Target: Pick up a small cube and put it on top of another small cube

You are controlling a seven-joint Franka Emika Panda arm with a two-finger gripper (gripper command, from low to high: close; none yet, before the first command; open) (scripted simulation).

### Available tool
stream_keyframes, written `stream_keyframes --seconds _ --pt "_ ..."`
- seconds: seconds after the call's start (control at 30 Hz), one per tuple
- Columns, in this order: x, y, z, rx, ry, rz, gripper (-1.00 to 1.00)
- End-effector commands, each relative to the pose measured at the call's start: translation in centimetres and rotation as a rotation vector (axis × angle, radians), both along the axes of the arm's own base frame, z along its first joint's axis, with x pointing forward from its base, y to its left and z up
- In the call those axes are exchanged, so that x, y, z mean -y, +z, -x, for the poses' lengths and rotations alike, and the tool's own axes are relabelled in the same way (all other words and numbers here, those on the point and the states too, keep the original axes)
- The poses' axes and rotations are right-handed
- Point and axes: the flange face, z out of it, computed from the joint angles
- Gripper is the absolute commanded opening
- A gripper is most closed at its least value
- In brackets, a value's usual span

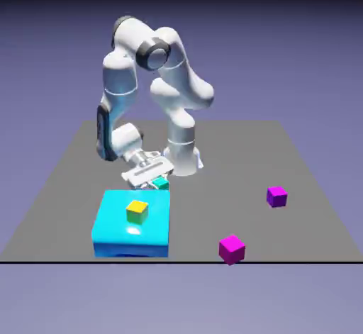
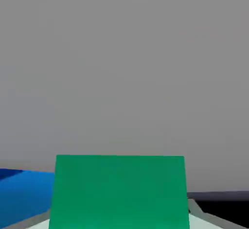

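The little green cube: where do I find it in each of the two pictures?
Exterior view: left of the middle, the green cube is between the jaws, just beyond the big cyan block.
Hand view: bottom middle, large.
Shared landmark: the cyan block, showing as blue at the hand view's lower left edge.

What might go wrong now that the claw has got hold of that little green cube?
The green cube is gripped right beside the big cyan block, so a low sideways move might knock the block or the yellow cube on top. The purple cube sits across the table and is small too, so a slightly off-centre release could let the green one tumble.
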Motion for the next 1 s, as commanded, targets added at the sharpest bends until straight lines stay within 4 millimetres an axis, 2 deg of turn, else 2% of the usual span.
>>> stream_keyframes --seconds 0.0,0.23,0.37,0.53,0.67,0.8,0.97 --pt "0.2 0.5 0.4 -0.003 0.017 -0.004 -1.00" --pt "-6.6 0.6 -5.7 -0.083 0.634 0.009 -1.00" --pt "-11.0 1.0 -9.0 -0.088 0.806 0.065 -1.00" --pt "-16.2 1.7 -11.8 -0.067 0.824 0.100 -1.00" --pt "-20.7 2.4 -13.1 -0.049 0.819 0.112 -1.00" --pt "-25.4 3.2 -13.4 -0.033 0.815 0.112 -1.00" --pt "-31.2 4.4 -12.3 -0.021 0.810 0.098 -1.00"
